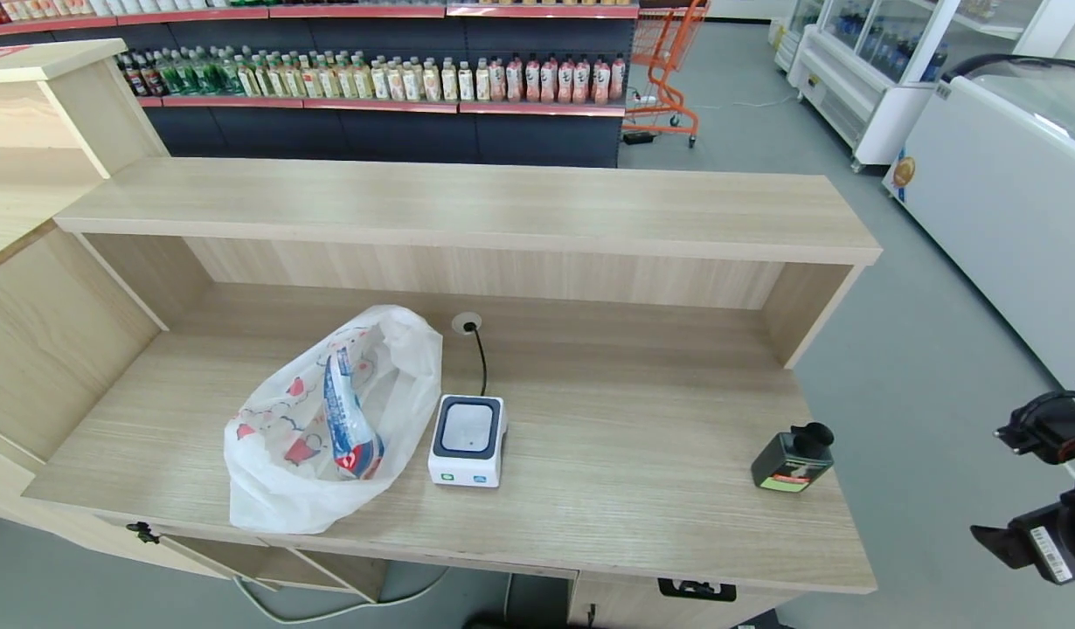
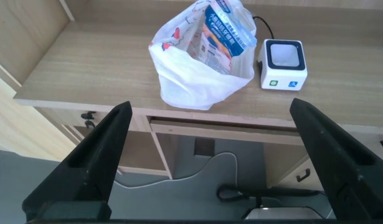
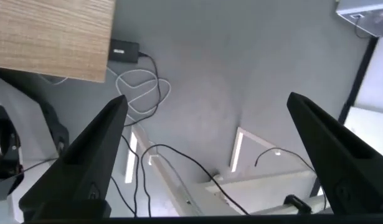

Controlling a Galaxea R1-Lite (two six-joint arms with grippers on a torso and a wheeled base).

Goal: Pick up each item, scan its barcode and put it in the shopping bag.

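Observation:
A white plastic shopping bag point(image 1: 328, 419) lies open on the wooden counter point(image 1: 625, 489), with a blue-and-white packet point(image 1: 350, 419) inside it. Right beside the bag stands the white barcode scanner point(image 1: 468, 439), its window facing up. A dark bottle with a black cap point(image 1: 793, 459) stands near the counter's right edge. My right gripper point(image 3: 210, 168) is open, off the counter's right side over the floor; in the head view the right arm point(image 1: 1044, 498) is at the far right. My left gripper point(image 2: 219, 168) is open, held in front of the counter above the level of its top, facing the bag point(image 2: 200, 56) and scanner point(image 2: 283, 64).
A raised shelf point(image 1: 468, 205) runs along the back of the counter, with side walls left and right. The scanner's cable point(image 1: 481, 358) leads to a hole behind it. Cables point(image 3: 141, 93) lie on the grey floor. Freezers point(image 1: 1001, 175) stand to the right.

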